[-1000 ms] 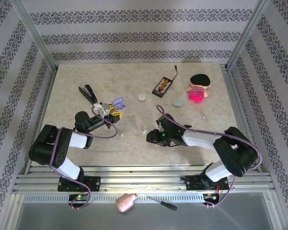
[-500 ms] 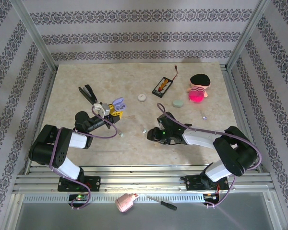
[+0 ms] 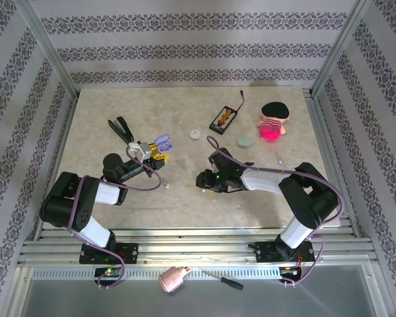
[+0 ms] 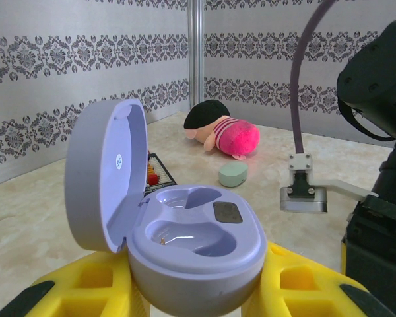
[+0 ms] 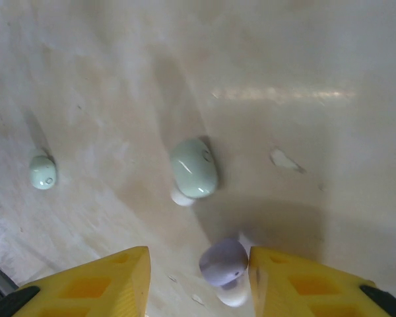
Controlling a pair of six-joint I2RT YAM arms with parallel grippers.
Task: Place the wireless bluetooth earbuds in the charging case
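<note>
Lavender earbud (image 5: 224,263), bottom centre, off-centre between part-open, empty jaws of right gripper (image 5: 198,281): closing may flick it away. Left gripper (image 4: 195,294) clamped on open charging case (image 4: 185,231).

Overhead view: bright, even, diffuse light; the arms (image 3: 264,181) cast only short, soft shadows on the counter (image 3: 92,119). Right wrist view: soft focus throughout, right gripper (image 5: 198,257) blurred; a pale glare streak lies well ahead of it; earbuds (image 5: 193,168) throw smeared shadows away from it. Left wrist view: charging case (image 4: 185,244) crisp, far walls (image 4: 53,59) slightly soft.
</note>
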